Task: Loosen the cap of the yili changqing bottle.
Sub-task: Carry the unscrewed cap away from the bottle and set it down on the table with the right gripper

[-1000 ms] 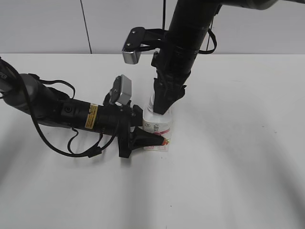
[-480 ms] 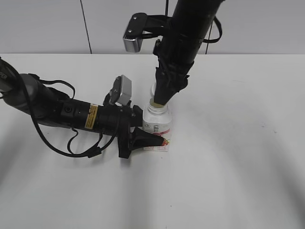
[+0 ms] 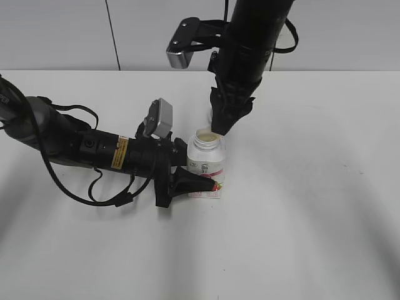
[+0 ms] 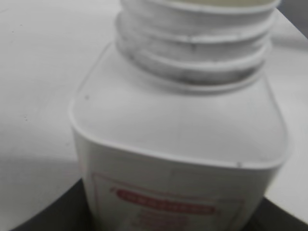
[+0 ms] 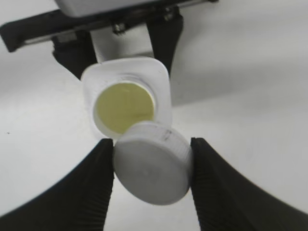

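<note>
The yili changqing bottle [image 3: 206,165], white with a red-pink label, stands upright on the table. My left gripper [image 3: 201,182] comes in from the left and is shut on its lower body; its dark fingers [image 4: 45,211] flank the label. The bottle's threaded neck [image 4: 192,57] is bare and its mouth [image 5: 124,107] shows pale yellow contents. The white cap [image 5: 153,167] is off the bottle, tilted, and clamped between the black pads of my right gripper [image 5: 152,161]. That gripper [image 3: 221,127] hangs just above and behind the bottle's mouth.
The white table [image 3: 312,200] stretches around the bottle, with a pale wall behind it. My left arm [image 3: 75,147] lies low along the table's left side. My right arm [image 3: 247,44] comes down from above.
My right gripper has lifted up and away from the bottle's neck with the cap in it, baring the open mouth. The left gripper and the bottle have stayed put.
</note>
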Available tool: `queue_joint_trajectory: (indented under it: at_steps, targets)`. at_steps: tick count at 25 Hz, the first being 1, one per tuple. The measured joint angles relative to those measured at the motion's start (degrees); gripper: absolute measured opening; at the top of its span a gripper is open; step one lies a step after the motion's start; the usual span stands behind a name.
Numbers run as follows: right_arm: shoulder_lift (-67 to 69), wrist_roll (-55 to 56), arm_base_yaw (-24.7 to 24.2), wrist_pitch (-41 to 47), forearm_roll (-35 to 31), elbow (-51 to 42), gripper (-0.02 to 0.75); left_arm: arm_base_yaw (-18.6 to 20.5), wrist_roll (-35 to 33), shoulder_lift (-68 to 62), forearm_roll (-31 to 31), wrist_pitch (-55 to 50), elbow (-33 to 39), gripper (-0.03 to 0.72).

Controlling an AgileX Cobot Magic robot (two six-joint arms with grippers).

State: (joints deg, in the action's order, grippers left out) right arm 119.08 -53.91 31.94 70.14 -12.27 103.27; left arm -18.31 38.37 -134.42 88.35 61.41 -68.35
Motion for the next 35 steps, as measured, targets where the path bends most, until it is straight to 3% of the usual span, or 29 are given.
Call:
queue_joint_trajectory:
  at_steps: [3,7,17,25,31,35]
  targets:
    - [0.0,5.9,-0.4,0.0,4.0,0.0,0.386,0.0,0.0,0.0,0.0,0.0,0.0,0.382]
    - [0.0,11.8,-2.7,0.0,3.4,0.0,0.385,0.0,0.0,0.0,0.0,0.0,0.0,0.382]
    - [0.0,15.6,-15.9,0.0,-11.1,0.0,0.385,0.0,0.0,0.0,0.1,0.0,0.0,0.382]
    - [0.0,23.6,-20.7,-0.1,-12.4,0.0,0.385,0.0,0.0,0.0,0.1,-0.1,0.0,0.382]
    - [0.0,38.8,-22.6,-2.7,0.2,-0.9,0.384,0.0,0.0,0.0,0.1,-0.1,0.0,0.382]
    - [0.0,42.5,-22.7,-3.7,4.0,-4.0,0.384,0.0,0.0,0.0,0.1,-0.1,0.0,0.381]
